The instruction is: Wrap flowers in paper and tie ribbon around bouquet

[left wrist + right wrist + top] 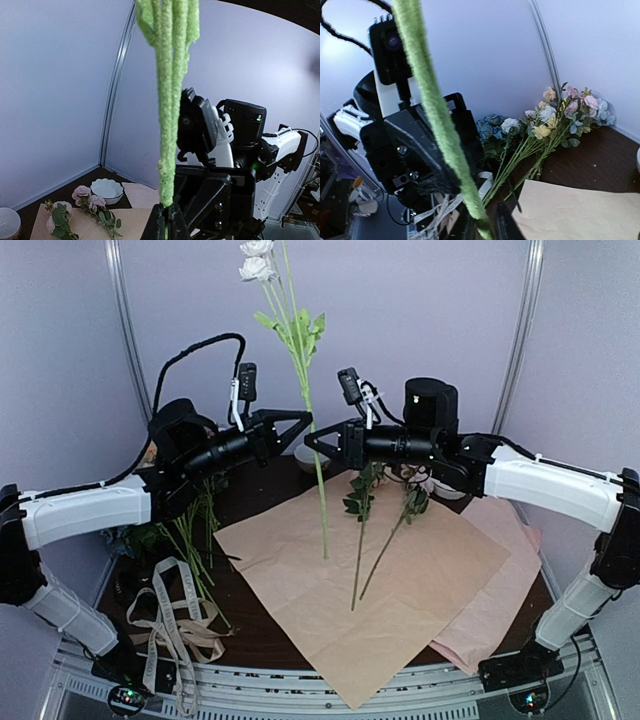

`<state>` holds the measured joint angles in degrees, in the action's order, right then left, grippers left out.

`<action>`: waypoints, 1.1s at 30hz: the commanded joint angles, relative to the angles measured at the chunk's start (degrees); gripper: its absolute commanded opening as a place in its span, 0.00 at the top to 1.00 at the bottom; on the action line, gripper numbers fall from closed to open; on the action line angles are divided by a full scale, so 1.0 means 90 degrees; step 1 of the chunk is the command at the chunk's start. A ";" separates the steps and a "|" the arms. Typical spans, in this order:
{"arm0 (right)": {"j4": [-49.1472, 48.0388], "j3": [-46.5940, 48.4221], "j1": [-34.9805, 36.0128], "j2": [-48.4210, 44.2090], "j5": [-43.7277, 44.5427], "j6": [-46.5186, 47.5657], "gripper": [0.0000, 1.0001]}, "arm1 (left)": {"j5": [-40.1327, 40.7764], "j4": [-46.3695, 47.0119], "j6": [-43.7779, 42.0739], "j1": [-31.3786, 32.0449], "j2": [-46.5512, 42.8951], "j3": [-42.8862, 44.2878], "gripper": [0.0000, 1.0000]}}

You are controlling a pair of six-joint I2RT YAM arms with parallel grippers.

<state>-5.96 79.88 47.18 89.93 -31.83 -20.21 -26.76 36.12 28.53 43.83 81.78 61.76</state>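
**Inspection: flower laying under way, wrapping and tying not begun**

On my overhead feed the surface [262, 495] carries the paper [400, 580]. It is spread flat, peach face up, with one corner pointing toward the arm bases. No edge is folded or rolled. A plain pink sheet [500, 610] lies partly under its right side. I judge the task to be at an early stage, since nothing resembling a bouquet exists yet.

Most of the flowers [195, 540] lie as a loose bunch on the surface to the left of the paper, off the sheet. Two stems [357, 560] rest on the paper, leafy ends away from the arms. One white-bloomed stem [320, 490] stands upright in the air above the far part of the sheet, between the two arms.

The lettered ribbon [187, 588] lies in loops at the near left beside a tan ribbon [205, 640]. Neither hand is near it.

Left hand [306, 421]: fingers are pressed together on the white-bloomed stem, and its wrist view shows the stem rising straight out of the closed tips.

Right hand [310, 443]: fingers stand on either side of the same stem, close by the left hand. I cannot tell whether they bear on it.

Outstanding, in my judgement:
- lay this stem on the sheet
- bring over the remaining bunch
- roll the paper around the stems
- tie the ribbon
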 commanded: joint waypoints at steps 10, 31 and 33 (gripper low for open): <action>0.0917 -0.0902 -0.0833 0.0490 0.1394 -0.2049 1.00 | 0.3437 -0.4887 -0.0408 -0.0262 0.0239 0.1305 0.30; 0.1949 -0.1568 -0.1302 0.1085 0.2193 -0.2334 0.56 | 0.3993 -0.6298 0.0375 -0.3206 0.1189 0.0128 0.54; 0.2054 -0.1618 -0.1297 0.0794 0.2334 -0.2168 0.55 | 0.4007 -0.6347 0.0408 -0.3389 0.1283 0.0164 0.55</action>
<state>10.70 66.15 35.62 103.81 -15.46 -42.74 8.29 -21.47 31.51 15.88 91.88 62.61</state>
